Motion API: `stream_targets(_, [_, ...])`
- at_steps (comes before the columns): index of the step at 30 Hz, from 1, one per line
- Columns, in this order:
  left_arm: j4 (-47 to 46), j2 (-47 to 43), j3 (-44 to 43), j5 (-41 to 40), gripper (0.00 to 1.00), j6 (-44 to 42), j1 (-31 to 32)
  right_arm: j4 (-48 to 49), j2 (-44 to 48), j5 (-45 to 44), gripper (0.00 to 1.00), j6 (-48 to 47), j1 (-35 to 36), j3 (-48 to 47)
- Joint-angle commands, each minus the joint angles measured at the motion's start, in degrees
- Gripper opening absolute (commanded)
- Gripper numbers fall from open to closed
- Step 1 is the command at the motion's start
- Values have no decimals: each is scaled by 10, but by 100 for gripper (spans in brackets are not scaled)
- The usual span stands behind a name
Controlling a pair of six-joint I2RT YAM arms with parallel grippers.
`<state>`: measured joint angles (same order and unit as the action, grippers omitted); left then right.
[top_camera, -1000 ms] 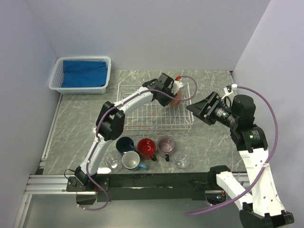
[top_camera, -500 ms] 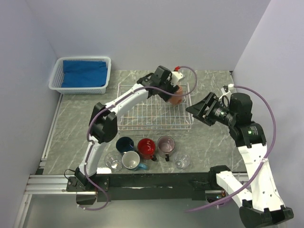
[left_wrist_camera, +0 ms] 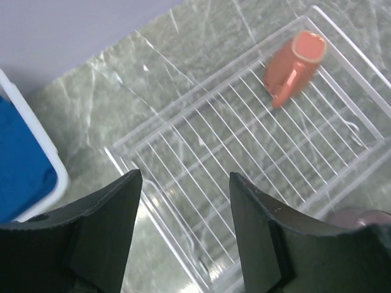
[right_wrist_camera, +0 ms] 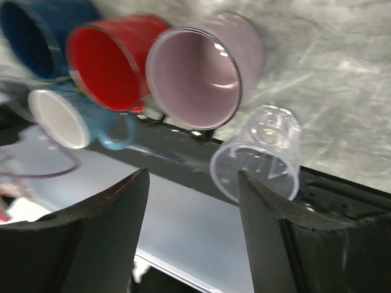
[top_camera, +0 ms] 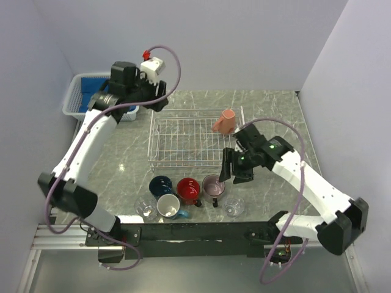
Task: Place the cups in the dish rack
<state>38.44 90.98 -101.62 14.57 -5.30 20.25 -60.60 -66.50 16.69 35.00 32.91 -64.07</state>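
Our left end effector has pulled back, spread and empty, leaving the salmon mug upside down in the far right corner of the dish rack. Our right end effector, also spread, has dropped over the mauve mug, which stands upright just ahead.
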Motion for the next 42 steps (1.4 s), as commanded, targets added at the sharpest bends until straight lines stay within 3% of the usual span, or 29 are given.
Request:
stream_targets(1, [11,-59,77,52,65,27,9,-22,-29,-71,66,-10,37,-25])
stream_targets(10, [-4,-95,104,84,65,77,2,-13,-90,-120,64,-41,45,-39])
stream_targets(28, [4,-83,73,118,66,92,2,81,-145,-156,57,-41,71,42])
stream_targets(42, [7,-76,68,115,68,93,2,135,-217,-211,45,-28,131,56])
